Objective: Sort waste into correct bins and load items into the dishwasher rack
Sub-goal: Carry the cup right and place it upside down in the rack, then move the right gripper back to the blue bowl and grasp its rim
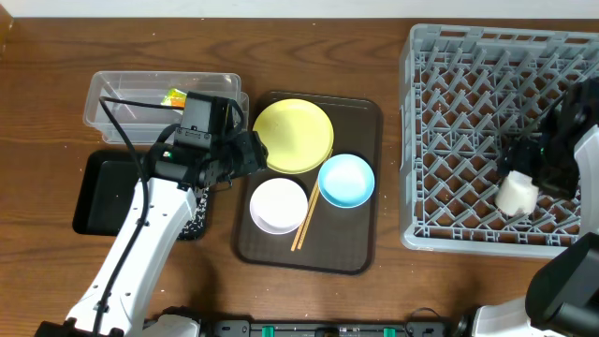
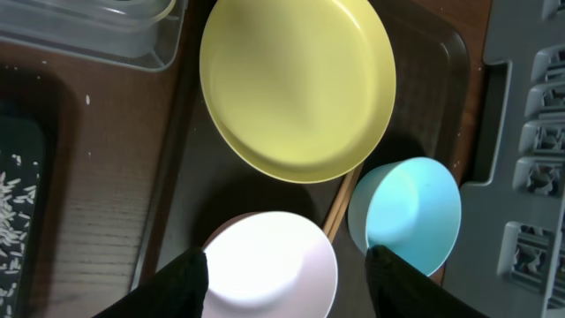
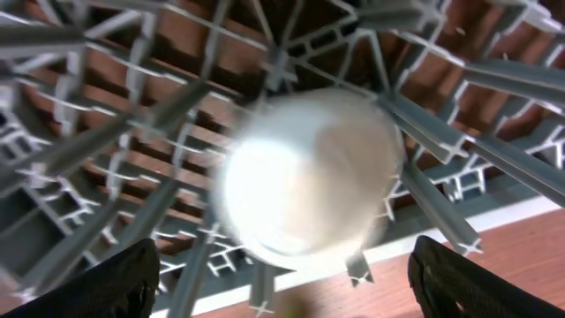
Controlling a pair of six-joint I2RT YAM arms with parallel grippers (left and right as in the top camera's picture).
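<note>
My left gripper is open and empty, hovering over the white bowl. The yellow plate, the light blue bowl and the chopsticks lie beside it. My right gripper is open inside the grey dishwasher rack, just above the pale cup, which rests on the rack's lattice near its front edge. The cup looks blurred.
The dishes sit on a dark brown serving tray. The clear tub at the back left holds the green-and-orange wrapper. The black tray in front of it holds white rice bits.
</note>
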